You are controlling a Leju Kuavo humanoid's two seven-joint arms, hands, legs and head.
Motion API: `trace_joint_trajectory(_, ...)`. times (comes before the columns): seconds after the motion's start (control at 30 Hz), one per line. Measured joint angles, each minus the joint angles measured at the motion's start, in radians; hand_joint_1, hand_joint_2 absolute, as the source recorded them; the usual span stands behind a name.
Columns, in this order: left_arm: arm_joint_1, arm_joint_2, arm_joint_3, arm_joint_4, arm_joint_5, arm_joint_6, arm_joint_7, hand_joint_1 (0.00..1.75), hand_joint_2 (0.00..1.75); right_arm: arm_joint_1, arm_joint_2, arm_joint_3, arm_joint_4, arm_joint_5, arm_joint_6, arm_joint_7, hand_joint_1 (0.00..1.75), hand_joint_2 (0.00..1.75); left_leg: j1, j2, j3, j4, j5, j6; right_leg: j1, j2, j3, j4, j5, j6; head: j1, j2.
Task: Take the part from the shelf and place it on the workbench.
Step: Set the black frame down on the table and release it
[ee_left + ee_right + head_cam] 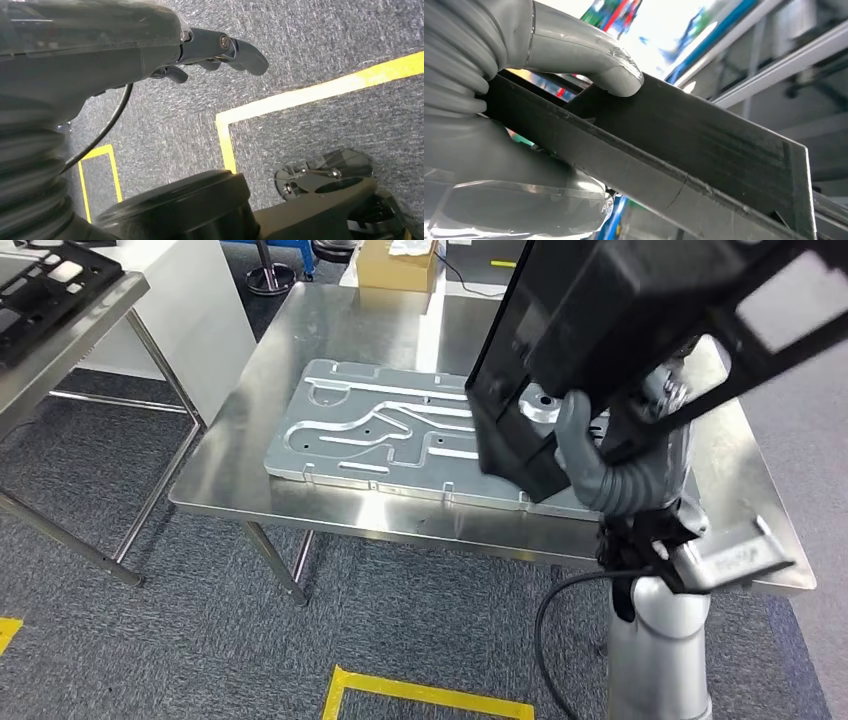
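A second black part [45, 290] is seen on a neighbouring table at far left. The left robot hand [220, 52] is held over grey carpet marked with yellow tape [310, 92], fingers loosely curled, nothing grasped. A pressed metal panel [380, 430] lies on the steel tabletop [250, 440]. Above its right end, the black part [620, 330] is gripped by the right robot hand [600, 455], thumb [604, 65] pressed on its flat face.
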Motion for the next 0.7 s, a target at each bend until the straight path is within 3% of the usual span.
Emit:
trace_joint_trajectory(0.07, -0.002, 0.000, -0.001, 0.000, 0.003, -0.001, 0.001, 0.00, 1.75, -0.083, -0.019, 0.013, 0.033, 0.115, -0.031, 0.100, 1.75, 1.75, 0.000, 0.001, -0.001, 0.002, -0.004, -0.011, -0.006, 0.003, 0.002, -0.009, 0.004, -0.004, 0.000, 0.000)
trace_joint_trajectory(0.13, -0.003, 0.001, -0.001, 0.000, 0.004, -0.001, 0.001, 0.00, 1.75, -0.201, -0.039, 0.039, 0.119, 0.266, -0.057, 0.217, 1.75, 1.75, 0.000, 0.001, -0.021, 0.051, -0.033, -0.023, -0.014, 0.004, 0.006, -0.018, 0.009, -0.012, -0.001, 0.000)
trace_joint_trajectory(0.23, -0.012, 0.004, -0.001, 0.000, 0.004, -0.002, 0.002, 0.00, 1.75, -0.393, -0.075, 0.092, 0.350, 0.459, -0.082, 0.327, 1.75, 1.75, 0.007, 0.000, -0.111, 0.236, -0.112, -0.037, -0.014, 0.001, 0.003, -0.017, 0.011, -0.015, -0.002, 0.000)
trace_joint_trajectory(0.27, -0.015, 0.005, -0.002, 0.000, 0.004, -0.002, 0.002, 0.00, 1.75, -0.452, -0.087, 0.111, 0.439, 0.506, -0.088, 0.342, 1.75, 1.75, 0.010, 0.000, -0.130, 0.274, -0.117, -0.041, -0.014, -0.001, 0.002, -0.015, 0.011, -0.015, -0.002, 0.000)
trace_joint_trajectory(0.3, -0.016, 0.006, -0.002, 0.000, 0.004, -0.003, 0.002, 0.00, 1.75, -0.507, -0.098, 0.133, 0.530, 0.545, -0.091, 0.349, 1.75, 1.75, 0.013, 0.000, -0.131, 0.272, -0.101, -0.044, -0.015, -0.002, 0.002, -0.013, 0.011, -0.014, -0.002, 0.000)
trace_joint_trajectory(0.33, -0.016, 0.006, -0.002, 0.000, 0.004, -0.004, 0.002, 0.00, 1.75, -0.556, -0.107, 0.153, 0.613, 0.573, -0.092, 0.353, 1.75, 1.75, 0.017, 0.001, -0.115, 0.233, -0.068, -0.046, -0.016, -0.003, 0.002, -0.010, 0.010, -0.012, -0.002, 0.000)
trace_joint_trajectory(0.4, -0.010, 0.008, -0.002, 0.000, 0.004, -0.005, 0.003, 0.00, 1.75, -0.641, -0.119, 0.193, 0.766, 0.613, -0.089, 0.356, 1.75, 1.75, 0.022, 0.002, -0.062, 0.105, 0.001, -0.047, -0.016, -0.006, 0.000, -0.003, 0.006, -0.005, -0.001, 0.000)
trace_joint_trajectory(0.43, -0.006, 0.009, -0.002, 0.000, 0.004, -0.006, 0.002, 0.00, 1.75, -0.678, -0.123, 0.212, 0.832, 0.628, -0.085, 0.357, 1.75, 1.75, 0.022, 0.002, -0.042, 0.055, 0.015, -0.044, -0.015, -0.006, -0.005, 0.001, 0.005, 0.000, -0.001, 0.000)
trace_joint_trajectory(0.47, -0.003, 0.010, -0.002, 0.000, 0.006, -0.007, 0.001, 0.00, 1.75, -0.713, -0.126, 0.232, 0.895, 0.643, -0.079, 0.357, 1.75, 1.75, 0.020, 0.002, -0.032, 0.027, 0.020, -0.039, -0.013, -0.007, -0.010, 0.003, 0.006, 0.006, -0.001, 0.000)
trace_joint_trajectory(0.6, 0.000, 0.012, -0.001, 0.000, 0.015, -0.008, -0.005, 0.00, 1.75, -0.812, -0.131, 0.310, 1.122, 0.698, -0.044, 0.367, 1.75, 1.75, 0.020, -0.003, -0.029, 0.007, 0.022, -0.011, -0.014, -0.011, -0.021, 0.011, 0.003, 0.026, 0.000, 0.000)
trace_joint_trajectory(0.63, 0.001, 0.012, -0.001, 0.000, 0.017, -0.008, -0.006, 0.00, 1.75, -0.832, -0.131, 0.322, 1.163, 0.706, -0.037, 0.368, 1.75, 1.75, 0.021, -0.003, -0.027, 0.002, 0.025, -0.004, -0.015, -0.011, -0.033, 0.037, -0.013, 0.030, 0.001, 0.000)
trace_joint_trajectory(0.7, 0.003, 0.012, -0.001, 0.000, 0.021, -0.007, -0.010, 0.00, 1.75, -0.870, -0.131, 0.348, 1.247, 0.716, -0.023, 0.368, 1.75, 1.75, 0.022, -0.002, -0.026, -0.001, 0.026, 0.004, -0.016, -0.008, -0.089, 0.146, -0.063, 0.036, 0.001, 0.000)
